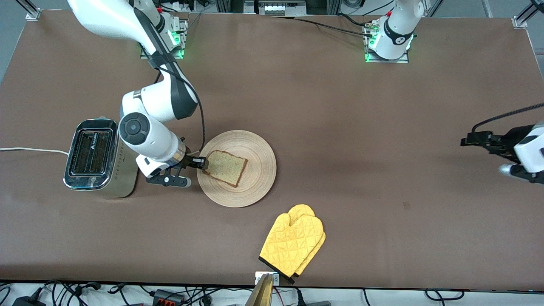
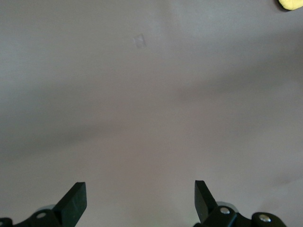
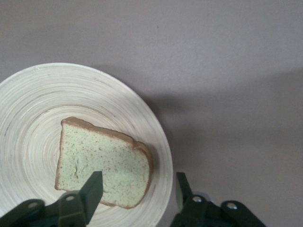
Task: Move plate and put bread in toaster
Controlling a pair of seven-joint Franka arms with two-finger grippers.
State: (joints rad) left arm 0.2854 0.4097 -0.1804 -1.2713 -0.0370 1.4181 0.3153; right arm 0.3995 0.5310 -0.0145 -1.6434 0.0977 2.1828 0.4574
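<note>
The wooden plate (image 1: 260, 178) (image 3: 28, 118) lies on the brown table beside the toaster (image 1: 97, 159), which stands toward the right arm's end. The bread (image 1: 225, 168) (image 3: 99, 161) lies flat on the plate. My right gripper (image 1: 196, 165) (image 3: 138, 182) is well above the plate's edge on the toaster's side. Its jaws are open above the plate's rim and a corner of the bread: one finger (image 3: 92, 189) is over the bread, the other (image 3: 182, 187) outside the rim. My left gripper (image 1: 469, 140) (image 2: 140, 187) is moving, open, over bare table at the left arm's end, holding nothing.
A yellow oven mitt (image 1: 293, 240) (image 2: 289, 4) lies nearer the front camera than the plate, close to the table's edge. The toaster's white cord (image 1: 29, 149) runs off toward the right arm's end of the table.
</note>
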